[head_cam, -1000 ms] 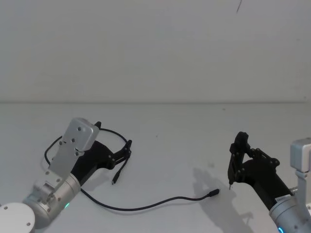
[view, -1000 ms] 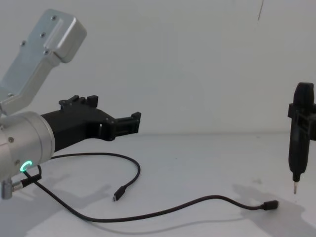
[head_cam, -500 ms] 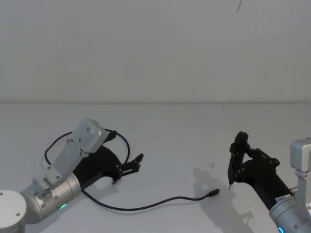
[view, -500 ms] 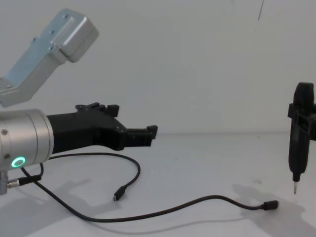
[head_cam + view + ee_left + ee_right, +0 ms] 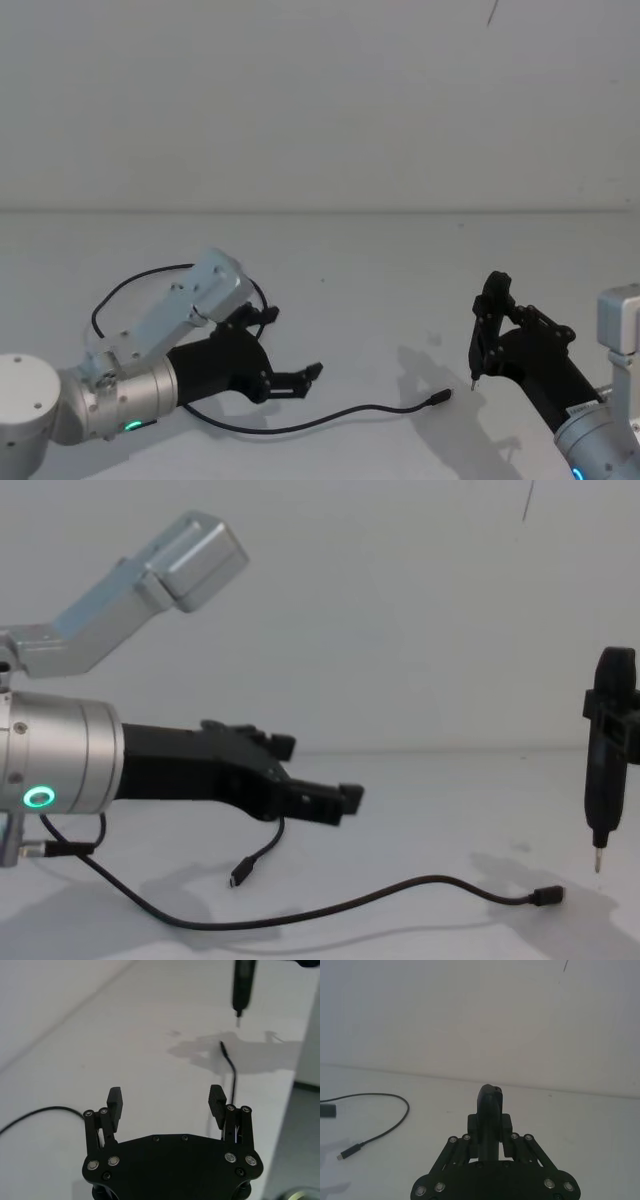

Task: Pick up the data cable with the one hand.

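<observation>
Swung rightward since a second ago, the chunky black left end effector (image 5: 290, 345) hovers released, its fingers (image 5: 115, 1097) spread wide in its wrist view. Chest view shows it clear above the thin black data cable (image 5: 330, 415), which lies left-to-right on the white surface (image 5: 380, 270), plug pointing right. The right end effector (image 5: 497, 318) clenches a slim black stick tool (image 5: 476, 362).

No text, number or brand is legible; the small label (image 5: 581, 409) on the right arm (image 5: 603, 432) is unreadable.

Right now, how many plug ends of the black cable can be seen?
2. One plug lies beneath the open left tool; the other plug lies near the slim black stick's tip.
</observation>
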